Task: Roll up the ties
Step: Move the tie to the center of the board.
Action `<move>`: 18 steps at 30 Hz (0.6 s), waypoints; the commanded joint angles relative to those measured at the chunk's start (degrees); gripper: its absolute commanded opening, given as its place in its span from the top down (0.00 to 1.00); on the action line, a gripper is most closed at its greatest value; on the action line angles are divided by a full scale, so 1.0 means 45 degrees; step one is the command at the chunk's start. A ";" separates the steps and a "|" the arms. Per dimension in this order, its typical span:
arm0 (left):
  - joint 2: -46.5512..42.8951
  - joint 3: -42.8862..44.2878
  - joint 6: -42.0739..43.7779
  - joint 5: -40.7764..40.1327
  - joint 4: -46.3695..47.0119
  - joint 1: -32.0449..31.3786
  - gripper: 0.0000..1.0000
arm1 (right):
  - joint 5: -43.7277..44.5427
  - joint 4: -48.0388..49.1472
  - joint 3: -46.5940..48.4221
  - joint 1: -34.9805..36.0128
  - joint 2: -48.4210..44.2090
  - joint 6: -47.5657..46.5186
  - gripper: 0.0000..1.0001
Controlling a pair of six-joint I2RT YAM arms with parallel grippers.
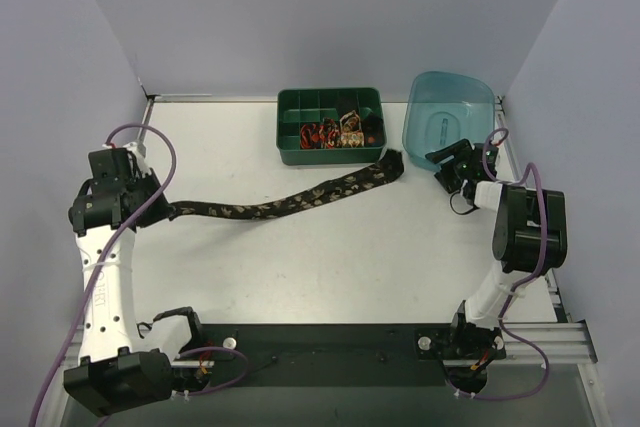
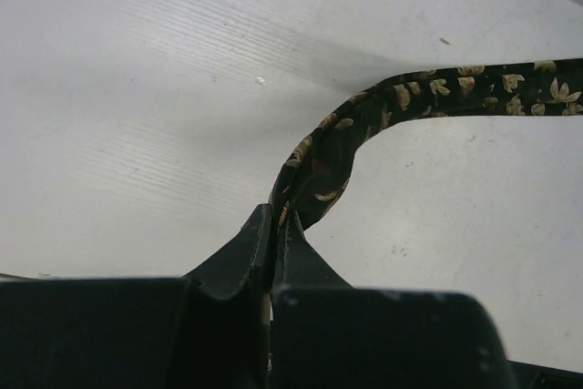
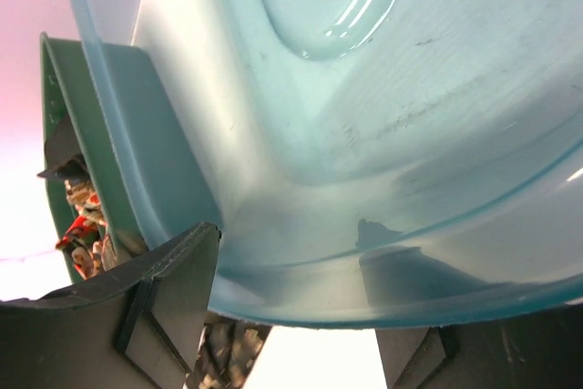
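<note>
A long black tie (image 1: pixel 300 197) with gold motifs lies stretched across the table, from the left to the front of the green tray. My left gripper (image 1: pixel 160 209) is shut on its narrow end; in the left wrist view the jaws (image 2: pixel 276 225) pinch the fabric and the tie (image 2: pixel 428 96) runs off to the right. Small rolled ties (image 1: pixel 335 132) sit in the tray, and show in the right wrist view (image 3: pixel 80 230). My right gripper (image 1: pixel 447 165) is open at the teal tub's near rim. In the right wrist view the gripper (image 3: pixel 291 266) spans the rim, one finger showing through the plastic. The tie's wide end (image 3: pixel 228 353) lies below.
The dark green compartment tray (image 1: pixel 300 102) stands at the back middle; its wall shows in the right wrist view (image 3: pixel 100 125). The translucent teal tub (image 1: pixel 450 112) stands to its right by the right wall, and fills the right wrist view (image 3: pixel 364 88). Walls close in the left, back and right.
</note>
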 commanded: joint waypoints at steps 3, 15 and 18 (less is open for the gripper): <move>-0.0401 -0.0200 -0.0341 -0.2257 -0.0211 0.0106 1.00 | -0.0104 0.0125 0.0694 -0.0041 0.0109 -0.0231 0.36; -0.0343 -0.1216 -0.0439 -0.2084 0.0569 0.0925 1.00 | 0.1846 -0.2294 0.0361 0.2864 -0.2547 -0.3607 0.45; -0.0383 -0.1236 -0.0419 -0.1889 0.0648 0.1082 1.00 | 0.2629 -0.3346 0.1335 0.4078 -0.2198 -0.4722 0.70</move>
